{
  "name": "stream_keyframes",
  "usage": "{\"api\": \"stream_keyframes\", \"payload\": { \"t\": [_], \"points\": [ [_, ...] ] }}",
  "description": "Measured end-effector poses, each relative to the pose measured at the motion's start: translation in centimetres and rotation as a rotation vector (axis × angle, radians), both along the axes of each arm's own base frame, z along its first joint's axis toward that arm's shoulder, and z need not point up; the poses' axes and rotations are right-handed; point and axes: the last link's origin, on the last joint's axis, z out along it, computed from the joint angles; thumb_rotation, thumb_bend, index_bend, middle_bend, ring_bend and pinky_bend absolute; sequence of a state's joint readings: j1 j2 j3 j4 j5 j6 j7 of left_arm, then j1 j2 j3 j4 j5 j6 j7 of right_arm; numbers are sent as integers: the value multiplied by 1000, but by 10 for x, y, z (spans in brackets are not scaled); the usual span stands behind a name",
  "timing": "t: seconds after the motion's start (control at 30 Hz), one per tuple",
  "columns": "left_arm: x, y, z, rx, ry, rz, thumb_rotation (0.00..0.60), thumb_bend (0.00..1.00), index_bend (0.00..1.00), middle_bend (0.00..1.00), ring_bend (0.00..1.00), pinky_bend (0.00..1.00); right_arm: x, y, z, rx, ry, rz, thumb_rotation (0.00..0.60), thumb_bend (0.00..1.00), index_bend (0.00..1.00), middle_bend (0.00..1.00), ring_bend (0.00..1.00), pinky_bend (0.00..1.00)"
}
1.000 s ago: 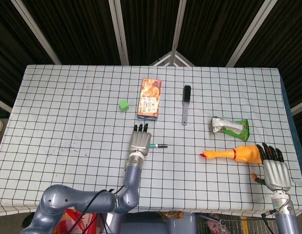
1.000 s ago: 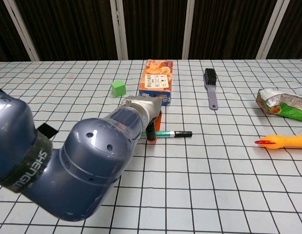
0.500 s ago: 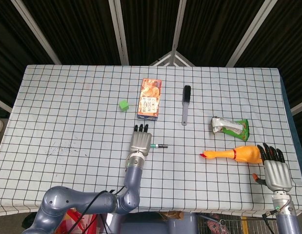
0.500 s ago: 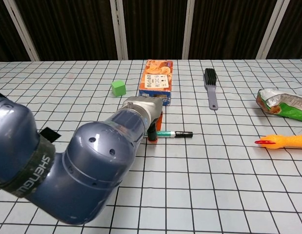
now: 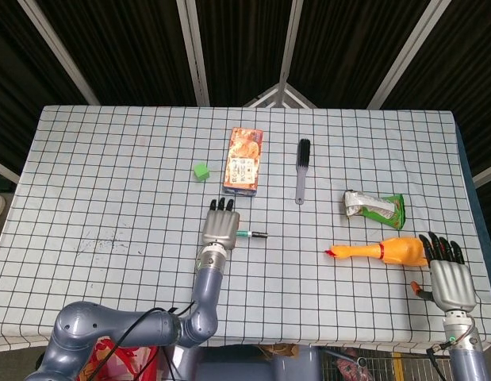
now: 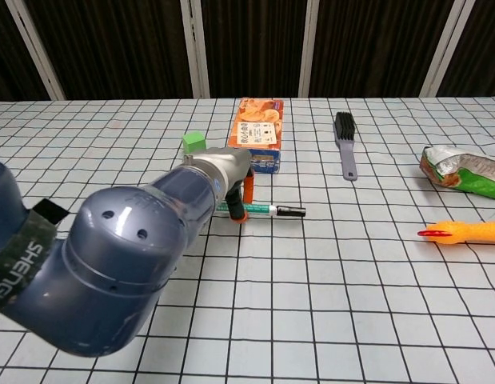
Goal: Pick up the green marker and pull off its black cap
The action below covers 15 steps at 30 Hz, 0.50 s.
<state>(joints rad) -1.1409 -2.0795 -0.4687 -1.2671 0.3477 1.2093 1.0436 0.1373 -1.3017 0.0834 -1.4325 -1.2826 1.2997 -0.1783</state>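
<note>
Across a table (image 5: 110,182) covered in a white cloth with a black grid, several things lie spread out, with the robot's two arms reaching in from the near edge. The left arm is the biggest thing in the chest view, its grey-blue forearm filling the lower left and running up to the left hand (image 5: 220,226), which sits palm down at the green marker (image 6: 263,210). The fingers point away from the robot toward the orange snack box (image 5: 243,160); whether they are actually clamped on the marker I cannot tell, since the back of the hand hides them. The marker lies flat near the table's middle, its green barrel at the hand and its black cap (image 6: 291,212) sticking out to the right, still on. The right hand (image 5: 450,274) rests near the right front corner with its fingers apart, holding nothing. Just beside it lies a yellow rubber chicken (image 5: 380,252), and past that a green snack bag (image 5: 376,208), crumpled, its contents not visible. A black brush (image 5: 302,169) lies right of the box, and a small green cube (image 5: 201,170) to its left.
</note>
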Motion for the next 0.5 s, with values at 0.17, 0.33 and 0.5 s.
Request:
{"api": "stream_keyframes", "payload": {
  "t": [0.17, 0.33, 0.5],
  "points": [
    [-3, 2, 13, 17, -51, 1, 600, 538, 579, 76, 0, 0, 7, -4, 1, -4, -2, 20, 600, 240, 68, 17, 13, 36],
    [-6, 2, 30, 40, -62, -14, 600, 538, 579, 78, 0, 0, 20, -12, 1, -5, -10, 45, 600, 240, 75, 17, 13, 36],
    [-9, -1, 56, 66, -64, -41, 600, 537, 581, 81, 0, 0, 40, -25, -4, 6, -20, 82, 600, 240, 105, 17, 13, 36]
  ]
}}
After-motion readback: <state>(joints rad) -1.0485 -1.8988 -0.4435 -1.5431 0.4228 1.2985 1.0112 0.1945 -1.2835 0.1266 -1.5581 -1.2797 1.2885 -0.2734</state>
